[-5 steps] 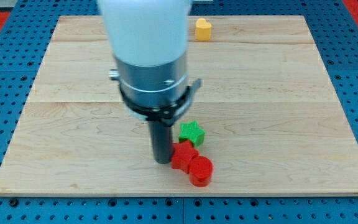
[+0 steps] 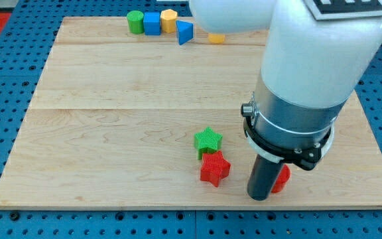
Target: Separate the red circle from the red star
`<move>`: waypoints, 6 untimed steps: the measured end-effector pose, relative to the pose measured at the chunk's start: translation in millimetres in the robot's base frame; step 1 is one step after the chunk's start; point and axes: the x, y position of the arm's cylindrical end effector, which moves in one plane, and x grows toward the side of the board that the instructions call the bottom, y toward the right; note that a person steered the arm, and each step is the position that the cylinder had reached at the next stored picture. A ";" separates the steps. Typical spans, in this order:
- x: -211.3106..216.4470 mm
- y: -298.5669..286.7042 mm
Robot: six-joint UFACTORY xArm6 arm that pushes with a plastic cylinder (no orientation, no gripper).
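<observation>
The red star (image 2: 214, 168) lies near the board's bottom edge, touching the green star (image 2: 208, 141) just above it. The red circle (image 2: 282, 178) sits to the star's right, mostly hidden behind my rod; only a red sliver shows. My tip (image 2: 260, 196) rests on the board at the circle's left side, between the red star and the red circle. A clear gap separates the star from the rod.
A green cylinder (image 2: 135, 21), blue cube (image 2: 152, 22), orange block (image 2: 169, 20) and blue triangle (image 2: 184, 32) line the top edge of the wooden board (image 2: 98, 133). A yellow block (image 2: 216, 38) shows partly beside the arm.
The arm swung from the star's left to its right. The red circle has moved right, away from the red star. The top-row blocks are now uncovered.
</observation>
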 end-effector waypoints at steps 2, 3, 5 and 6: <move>8.2 32.9; 19.0 -17.0; -24.1 -112.2; -26.5 -114.9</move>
